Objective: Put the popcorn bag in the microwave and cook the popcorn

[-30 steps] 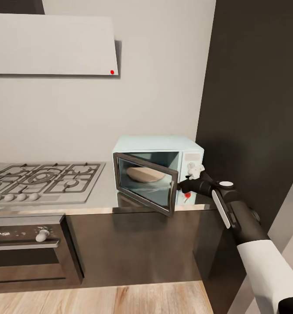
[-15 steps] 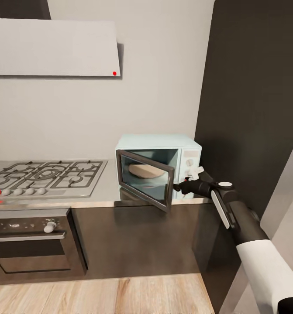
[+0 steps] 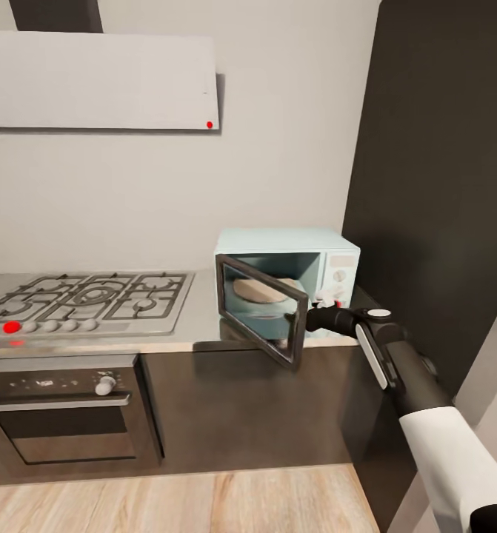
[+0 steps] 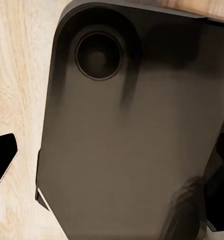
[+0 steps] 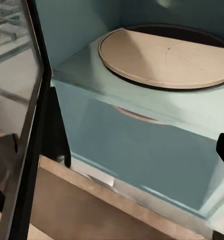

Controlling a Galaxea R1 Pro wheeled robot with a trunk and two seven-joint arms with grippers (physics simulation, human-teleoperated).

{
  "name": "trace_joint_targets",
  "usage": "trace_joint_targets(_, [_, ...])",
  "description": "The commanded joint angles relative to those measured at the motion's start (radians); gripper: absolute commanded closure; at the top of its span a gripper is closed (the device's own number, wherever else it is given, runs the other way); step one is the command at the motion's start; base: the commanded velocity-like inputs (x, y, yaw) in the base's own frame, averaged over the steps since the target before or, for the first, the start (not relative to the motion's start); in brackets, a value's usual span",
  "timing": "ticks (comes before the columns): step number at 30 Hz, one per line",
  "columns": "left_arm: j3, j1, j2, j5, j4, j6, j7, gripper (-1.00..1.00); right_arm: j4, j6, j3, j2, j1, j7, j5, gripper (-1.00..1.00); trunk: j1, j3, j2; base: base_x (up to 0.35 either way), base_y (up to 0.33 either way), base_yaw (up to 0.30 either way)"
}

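Although its white control panel carries two knobs, no lettering is legible on the small pale-blue box microwave [image 3: 287, 285], standing on the light-grey steel countertop [image 3: 196, 326] with its dark glass door [image 3: 261, 311] ajar, showing a round tan turntable [image 5: 164, 57]. Whether the right gripper [image 3: 296, 320] at the door's edge is open, I cannot tell.

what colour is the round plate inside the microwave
Pale tan turntable in the pale-blue microwave; clearest in the right wrist view.

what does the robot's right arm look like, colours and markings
The right arm has a white upper section, then a black forearm with a long white stripe along it and a round white cap near the wrist. It narrows to a black tool.
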Motion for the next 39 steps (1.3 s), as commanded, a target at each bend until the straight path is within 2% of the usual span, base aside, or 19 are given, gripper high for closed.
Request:
trace_joint_targets(1, [0.003,0.000,0.000,0.005,-0.001,-0.002,0.000,-1.00,-0.001,0.006,0.001,-0.002,-0.001,0.003,-0.002,-1.00,0.000,-0.001,-0.001,0.000,0.220,0.000])
trace_joint_targets(12, [0.003,0.000,-0.001,0.005,-0.001,-0.002,0.000,-1.00,-0.001,0.007,0.001,-0.011,-0.001,0.005,0.003,-1.00,0.000,-0.001,-0.001,0.000,0.055,0.000])
trace_joint_targets(15, [0.003,0.000,-0.001,0.005,-0.001,-0.002,0.000,-1.00,-0.002,0.006,0.002,-0.014,-0.001,0.024,0.001,-1.00,0.000,-0.001,-0.001,0.000,0.000,0.000])
trace_joint_targets(17, [0.003,0.000,-0.001,0.005,-0.001,-0.002,0.000,-1.00,-0.002,0.005,0.003,-0.035,-0.001,0.092,0.001,-1.00,0.000,-0.001,-0.001,0.000,0.000,0.000])
trace_joint_targets(18, [0.003,0.000,-0.001,0.005,-0.001,-0.002,0.000,-1.00,-0.004,0.004,0.004,-0.064,-0.001,0.183,0.002,-1.00,0.000,-0.001,-0.001,0.000,0.000,0.000])
trace_joint_targets(19, [0.003,0.000,-0.001,0.005,-0.001,-0.002,0.000,-1.00,-0.004,0.004,0.004,-0.075,-0.001,0.221,0.002,-1.00,0.000,-0.001,-0.001,0.000,0.000,0.000])
trace_joint_targets(23, [0.003,0.000,-0.001,0.005,-0.001,-0.002,0.000,-1.00,-0.010,0.003,0.004,-0.090,0.000,0.284,0.002,-1.00,0.000,-0.001,-0.001,0.000,0.000,0.000])
trace_joint_targets(27, [0.002,0.000,-0.001,0.004,-0.001,-0.003,0.000,-1.00,-0.040,-0.001,0.004,-0.094,0.031,0.369,0.013,-1.00,0.000,-0.001,-0.001,0.000,0.000,0.000])
trace_joint_targets(30, [0.002,0.000,-0.001,0.004,-0.001,-0.003,-0.001,-1.00,-0.047,0.000,0.005,-0.093,0.037,0.404,0.014,-1.00,0.000,-0.001,-0.001,0.000,0.000,0.000])
trace_joint_targets(32, [0.002,0.000,-0.001,0.004,-0.001,-0.003,-0.001,-1.00,-0.048,0.001,0.005,-0.092,0.039,0.469,0.013,-1.00,0.000,-0.001,-0.001,0.000,0.000,0.000])
trace_joint_targets(34, [0.002,0.000,-0.001,0.004,-0.001,-0.003,-0.002,-1.00,-0.049,0.003,0.005,-0.089,0.039,0.500,0.013,-1.00,0.000,-0.001,-0.001,0.000,0.000,0.000])
trace_joint_targets(39, [0.002,0.000,-0.001,0.004,-0.001,-0.040,-0.007,-1.00,-0.049,0.005,0.005,-0.081,0.039,0.510,0.013,-1.00,0.000,-0.001,-0.001,-0.095,0.046,0.000])
